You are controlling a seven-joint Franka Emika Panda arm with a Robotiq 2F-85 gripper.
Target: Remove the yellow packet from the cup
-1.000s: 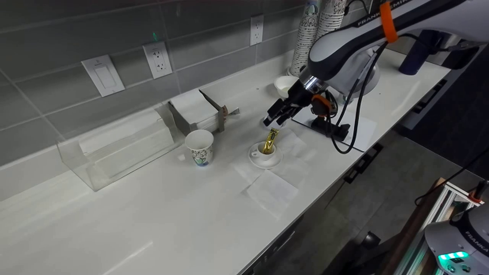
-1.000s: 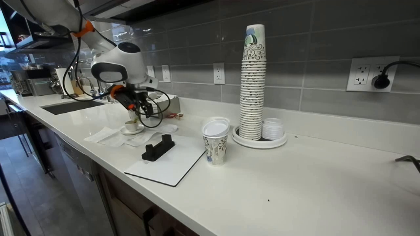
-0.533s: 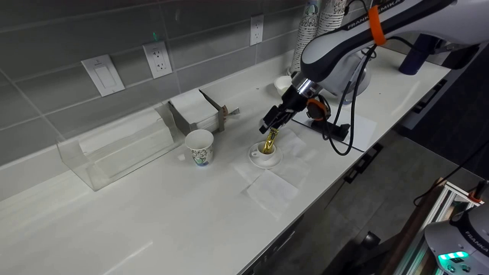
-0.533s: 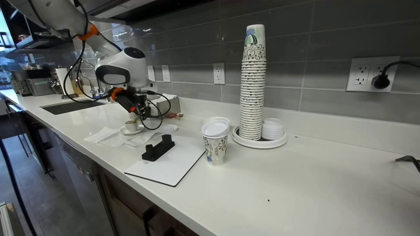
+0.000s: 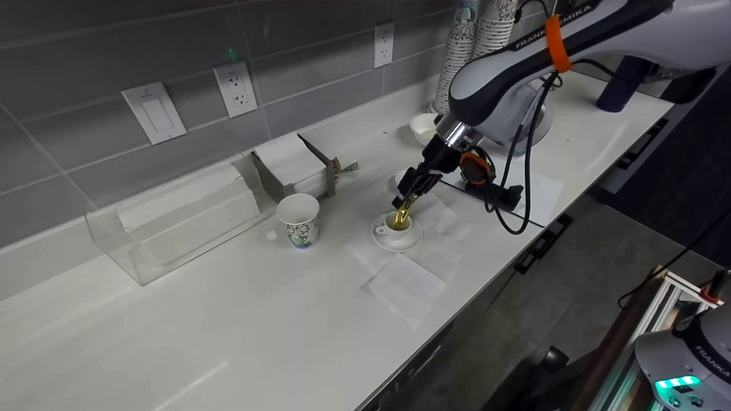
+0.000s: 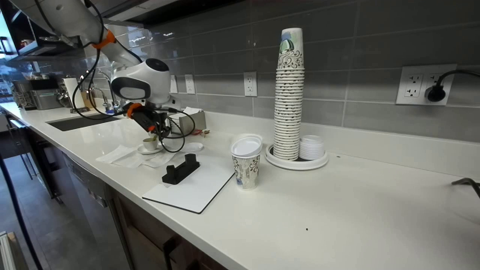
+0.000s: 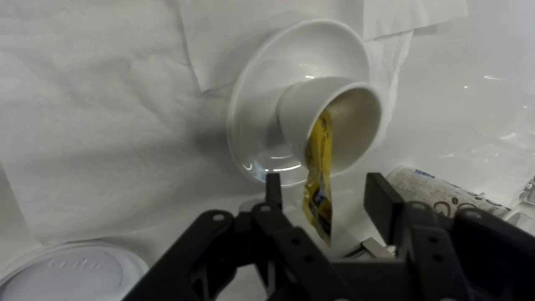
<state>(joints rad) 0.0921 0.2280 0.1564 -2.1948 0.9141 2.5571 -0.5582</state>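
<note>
In the wrist view the fingers (image 7: 382, 207) look dark and soft-focused, a grey shadow lies over the napkins (image 7: 117, 125), and white glints mark the saucer (image 7: 261, 88). In both exterior views the tiles (image 6: 322, 75) are mostly dim; in an exterior view, glare streaks the counter (image 5: 240, 317).

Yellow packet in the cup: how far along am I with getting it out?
Done, it seems: the approach. In the wrist view the jaws straddle the upper end of the packet. In hand: the grasp, probably; the jaws stand open, with a gap on each side of the packet. Left: closing on it and lifting it out, since its lower end lies inside the cup.
</note>
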